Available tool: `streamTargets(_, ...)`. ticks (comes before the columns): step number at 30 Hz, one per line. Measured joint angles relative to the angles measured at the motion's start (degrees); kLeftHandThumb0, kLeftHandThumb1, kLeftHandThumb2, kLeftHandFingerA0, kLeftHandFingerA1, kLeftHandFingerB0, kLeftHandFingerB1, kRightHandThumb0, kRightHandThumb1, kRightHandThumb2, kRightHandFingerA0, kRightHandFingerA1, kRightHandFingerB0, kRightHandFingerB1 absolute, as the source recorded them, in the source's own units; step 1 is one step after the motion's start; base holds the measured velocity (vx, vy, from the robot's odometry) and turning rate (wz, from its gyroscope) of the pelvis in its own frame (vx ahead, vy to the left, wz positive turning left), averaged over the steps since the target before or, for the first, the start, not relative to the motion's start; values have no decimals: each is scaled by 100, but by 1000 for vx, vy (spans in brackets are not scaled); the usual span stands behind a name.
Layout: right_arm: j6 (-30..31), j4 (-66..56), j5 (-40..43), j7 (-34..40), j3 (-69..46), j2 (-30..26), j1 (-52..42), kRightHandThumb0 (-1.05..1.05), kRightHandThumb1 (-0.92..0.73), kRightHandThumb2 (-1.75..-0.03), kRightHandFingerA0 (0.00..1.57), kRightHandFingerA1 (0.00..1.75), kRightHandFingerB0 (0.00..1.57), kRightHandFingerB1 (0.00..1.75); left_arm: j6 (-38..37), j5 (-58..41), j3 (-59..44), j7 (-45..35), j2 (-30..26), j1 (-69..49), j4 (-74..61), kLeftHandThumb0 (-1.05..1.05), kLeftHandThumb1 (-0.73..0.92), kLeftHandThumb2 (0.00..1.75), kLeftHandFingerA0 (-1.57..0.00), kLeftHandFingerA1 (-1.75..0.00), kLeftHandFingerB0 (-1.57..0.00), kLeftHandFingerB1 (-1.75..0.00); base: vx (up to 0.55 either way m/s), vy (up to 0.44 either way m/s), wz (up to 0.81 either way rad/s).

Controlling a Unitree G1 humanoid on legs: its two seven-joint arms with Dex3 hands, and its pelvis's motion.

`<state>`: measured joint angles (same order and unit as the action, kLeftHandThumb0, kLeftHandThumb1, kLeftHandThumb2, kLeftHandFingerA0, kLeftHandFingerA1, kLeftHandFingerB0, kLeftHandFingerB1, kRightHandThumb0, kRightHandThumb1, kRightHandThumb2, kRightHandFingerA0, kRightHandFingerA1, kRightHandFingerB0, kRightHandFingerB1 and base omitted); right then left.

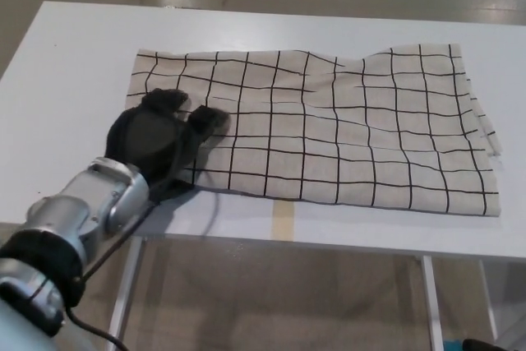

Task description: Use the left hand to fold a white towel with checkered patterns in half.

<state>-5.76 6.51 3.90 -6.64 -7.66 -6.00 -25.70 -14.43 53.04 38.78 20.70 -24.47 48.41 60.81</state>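
The left hand point(160, 139) lies over the near-left corner of the checkered towel point(329, 129), its palm down on the cloth and its two fingers point(205, 117) curled onto the fabric. Whether the cloth is truly pinched cannot be told from this view: the thumb is hidden under the hand, and no fold or lifted edge shows beside it. By my judgement this is the grasping step, the start of the fold. The towel is already folded over once.

The towel lies flat on the white table point(66, 63), long side running across it, its near edge close to the table's front edge. From the hand it stretches away rightward, with slight ripples along the far edge about midway and a bit of the under layer showing at the right end.

The next move calls for a sure hold of that left corner or edge, then a lift and a carry rightward over the cloth to lay the left end on the right end. The right hand is not in view.
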Motion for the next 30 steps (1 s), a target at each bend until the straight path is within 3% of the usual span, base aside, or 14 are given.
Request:
streamTargets(1,-3,0,-1,3,0,8,-9,-28,-55,-56,43,55,51,54,98,99,163,108,75,79,129,-39,54,56,-56,-68,-58,-56,0,0,0)
streamTargets(2,-3,0,-1,3,0,8,-9,-28,-54,-56,43,55,52,54,98,99,163,108,75,79,129,-37,55,58,-69,-131,-83,-104,0,0,0)
streamTargets(3,-9,0,-1,7,0,20,-16,-28,-54,-56,43,55,52,54,239,229,386,222,178,199,311,-37,55,58,-69,-131,-83,-104,0,0,0)
streamTargets(4,-13,-2,0,7,-1,24,-18,-28,-54,-56,43,55,52,54,325,284,493,265,251,271,416,-35,54,59,-67,-147,-83,-120,0,0,0)
streamTargets(5,-16,-3,1,7,-1,27,-19,-28,-54,-56,43,55,52,54,425,337,590,305,338,358,512,-41,59,57,-68,-165,-73,-149,0,0,0)
streamTargets(6,-17,-4,3,4,-2,28,-17,-28,-54,-56,43,55,52,53,495,362,653,322,398,431,585,-26,58,54,-70,-175,-67,-163,0,0,0)
streamTargets(8,-18,-4,12,-4,-5,28,-7,-28,-54,-56,43,55,53,53,593,392,716,349,478,524,683,-22,59,53,-66,-175,-61,-162,0,0,0)
streamTargets(9,-19,-4,20,-12,-12,28,1,-34,-42,-77,40,61,48,61,643,397,729,368,519,558,729,-21,60,52,-61,-175,-56,-164,0,0,0)
streamTargets(19,-36,-4,143,-124,-54,27,42,-34,-43,-78,40,61,50,61,677,276,558,382,545,552,807,-18,62,54,-73,-175,-53,-175,0,0,0)
streamTargets(30,-37,-8,141,-160,-65,3,70,-34,-43,-78,41,61,52,62,133,237,490,611,-511,571,790,-14,61,56,-73,-175,-57,-173,0,0,0)
